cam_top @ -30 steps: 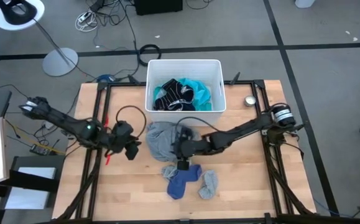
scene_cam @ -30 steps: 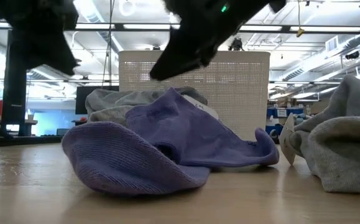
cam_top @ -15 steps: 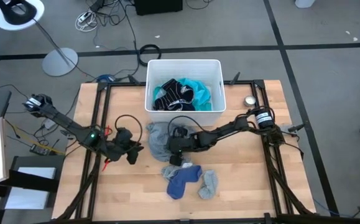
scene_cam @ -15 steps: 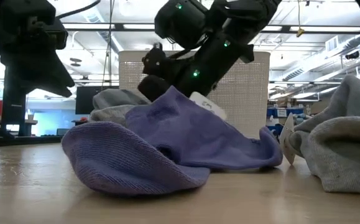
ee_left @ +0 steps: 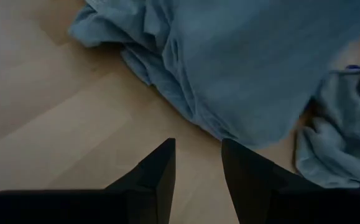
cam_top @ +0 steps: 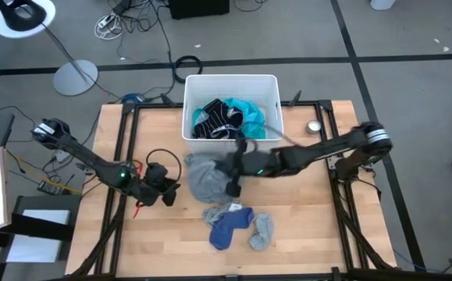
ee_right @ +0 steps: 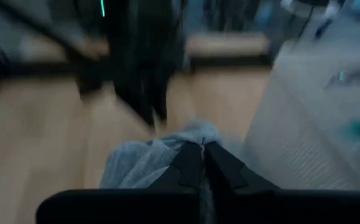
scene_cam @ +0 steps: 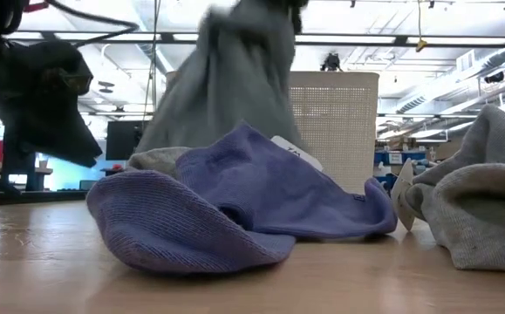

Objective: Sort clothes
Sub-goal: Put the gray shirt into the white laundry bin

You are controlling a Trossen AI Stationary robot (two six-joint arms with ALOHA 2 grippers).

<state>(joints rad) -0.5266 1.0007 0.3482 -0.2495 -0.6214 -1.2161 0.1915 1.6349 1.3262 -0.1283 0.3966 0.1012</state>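
Observation:
On the table's middle lies a grey shirt [cam_top: 204,176], and my right gripper [cam_top: 233,173] is shut on it, reaching in from the right. In the low view the shirt [scene_cam: 235,78] rises in a peak behind a blue sock [scene_cam: 235,201]. My left gripper [ee_left: 198,152] stands open just above the wood, left of the shirt [ee_left: 248,62], touching nothing. The blue sock [cam_top: 227,226] and a grey sock [cam_top: 261,231] lie near the front edge. A turquoise piece [cam_top: 254,114] and a black-navy piece [cam_top: 218,121] lie in the white bin [cam_top: 232,78]. My right gripper pinches a bunched-up part of the grey shirt [ee_right: 189,142] between its two fingers, slanting down from the table's right. That part is drawn up off the table and cloth hangs below the fingers. The shirt's left part [cam_top: 196,181] still lies on the wood.
The white bin stands at the table's far edge, just behind the lifted shirt. A small round metal thing [cam_top: 314,126] sits at the far right. Bare wood [cam_top: 304,211] lies right of the socks and in front of my left gripper.
My right gripper sank onto the grey shirt, shut on it, then rose and went toward the far edge and the bin, drawing part of the shirt up into a peak while the rest stayed down. My left gripper sank nearer the table, still open.

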